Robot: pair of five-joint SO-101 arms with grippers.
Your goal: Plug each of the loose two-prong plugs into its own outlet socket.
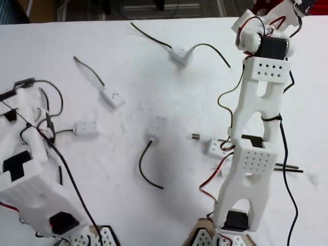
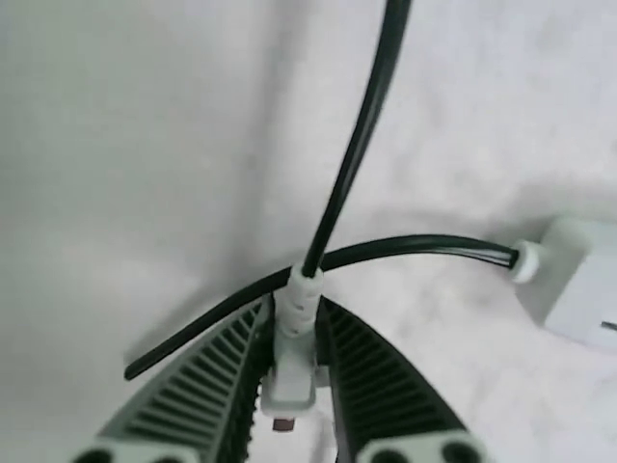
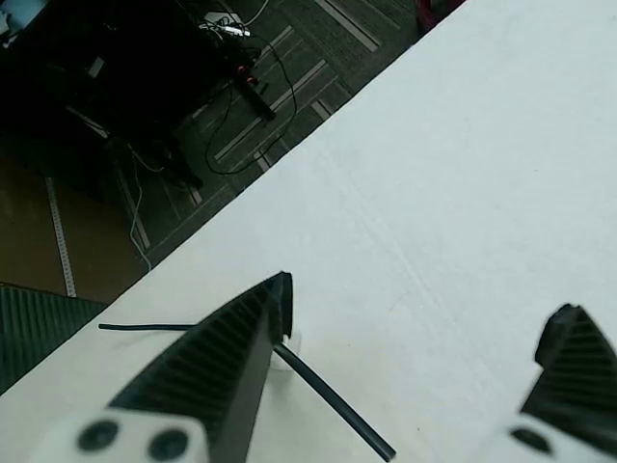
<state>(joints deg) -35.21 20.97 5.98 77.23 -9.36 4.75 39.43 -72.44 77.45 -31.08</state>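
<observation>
The left tool [image 2: 294, 309] is clamped on a small pale plug [image 2: 289, 362], its ribbed fingers [image 2: 376, 381] pressed against both sides. The plug's black cord [image 2: 357, 145] rises straight out from between them. A second black cord [image 2: 415, 249] passes under the held plug and runs into a white socket block [image 2: 578, 289] lying just beside it on the bench [image 2: 116, 145]. From above, that block [image 1: 86, 128] sits near the left arm [image 1: 25, 189], which crouches at the near left corner.

The right arm [image 1: 256, 118] stretches from the near edge to the far right corner. The right tool [image 3: 424, 297] hangs there with its jaws wide apart and nothing between them, over a thin black lead [image 3: 333, 400] near the bench's edge, with the dark floor [image 3: 145, 145] beyond.

Several more white corded pieces lie spread on the bench. One is left of centre [image 1: 114, 97], one at the far middle [image 1: 180, 54], one in the centre with a curling tail [image 1: 157, 127], and some just beside the right arm [image 1: 212, 147]. I cannot tell which of them are plugs or sockets.
</observation>
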